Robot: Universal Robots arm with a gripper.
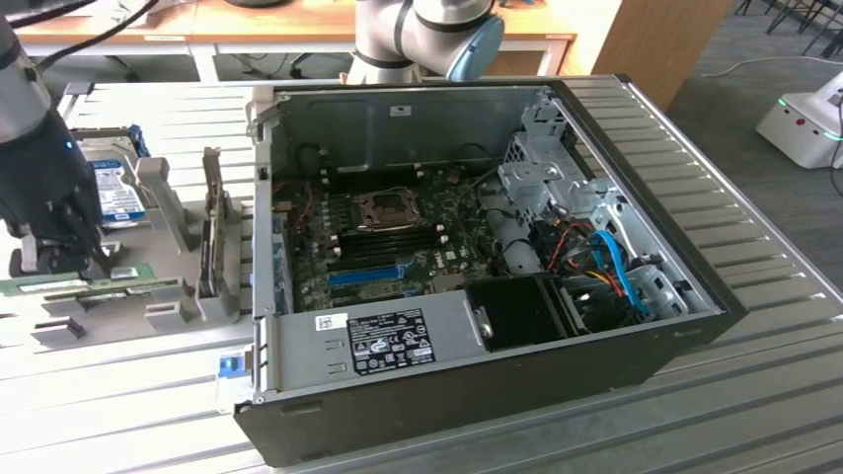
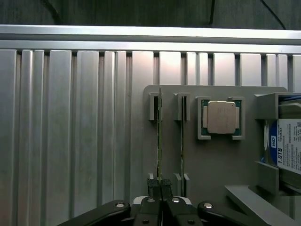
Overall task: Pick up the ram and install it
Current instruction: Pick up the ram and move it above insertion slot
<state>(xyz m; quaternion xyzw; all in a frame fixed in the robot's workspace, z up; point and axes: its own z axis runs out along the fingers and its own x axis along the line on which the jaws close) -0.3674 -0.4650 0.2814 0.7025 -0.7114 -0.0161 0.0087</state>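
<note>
Your pincer (image 2: 161, 188) is clamped shut on the near end of the ram (image 2: 159, 136), which is held on edge above the outermost slot of the grey holder (image 2: 211, 160), along its edge nearest the ribbed counter (image 2: 70, 132). A second ram stick (image 2: 182, 141) stands just beside it, then the processor (image 2: 221, 117) and hard drive (image 2: 288, 150). Beyond, on the exterior view's right, the open computer case (image 1: 461, 405) lies on the counter.

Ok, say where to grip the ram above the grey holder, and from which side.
Pinch the ram across its thin top edge, straight down from above: it is held on edge above the holder's slots, a second stick close beside it. The gripper is shut there, by one end.
</note>
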